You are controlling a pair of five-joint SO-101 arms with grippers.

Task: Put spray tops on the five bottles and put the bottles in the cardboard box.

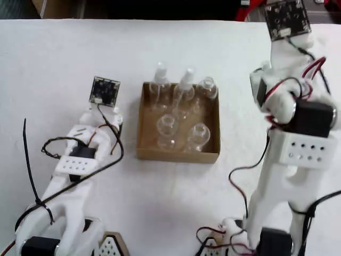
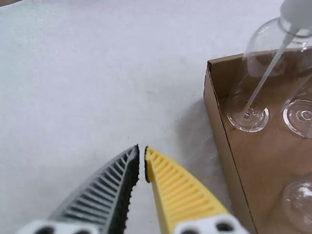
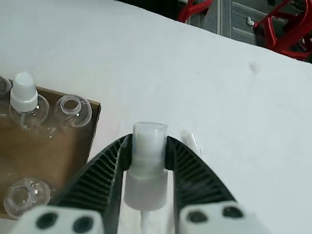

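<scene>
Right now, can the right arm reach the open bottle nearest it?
Probably yes: the open bottle stands in the cardboard box corner, only bare table between it and the right gripper holding a spray top.

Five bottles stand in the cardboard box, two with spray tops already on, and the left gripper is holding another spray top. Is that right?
Not quite. The spray top is held by the right gripper, as the right wrist view shows. The left gripper is shut on nothing, beside the cardboard box. The rest holds.

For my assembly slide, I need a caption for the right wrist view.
Right gripper shut on a spray top, beside the cardboard box of bottles.
</scene>
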